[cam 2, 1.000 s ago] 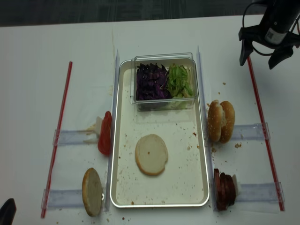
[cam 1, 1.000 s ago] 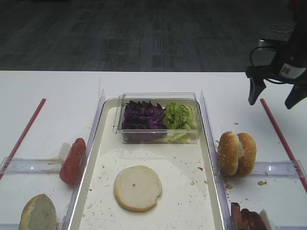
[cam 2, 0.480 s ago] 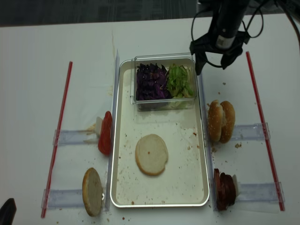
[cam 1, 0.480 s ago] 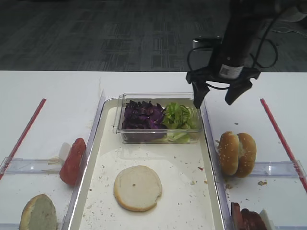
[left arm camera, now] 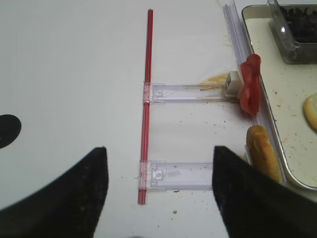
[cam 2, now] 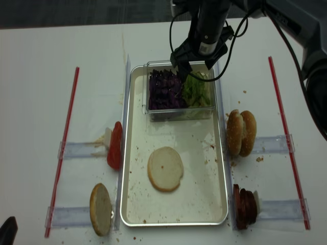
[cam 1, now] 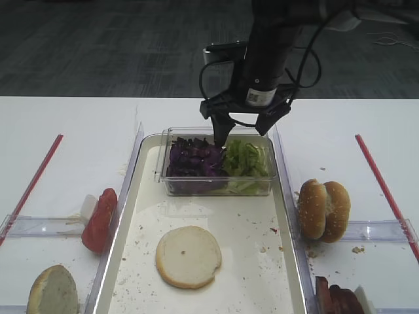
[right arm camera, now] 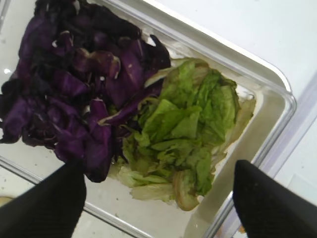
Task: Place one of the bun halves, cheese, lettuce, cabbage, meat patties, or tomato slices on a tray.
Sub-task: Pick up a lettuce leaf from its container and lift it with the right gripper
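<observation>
Right wrist view: our right gripper (right arm camera: 156, 198) hangs jaws wide over the lettuce (right arm camera: 190, 131), cabbage (right arm camera: 74, 89) at nine o'clock.

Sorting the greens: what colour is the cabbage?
Dark purple; the cabbage shows best in the right wrist view.

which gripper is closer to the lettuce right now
Right. The right gripper hangs open just above the lettuce in the clear box. The left gripper is open over bare table, far off to the left.
</observation>
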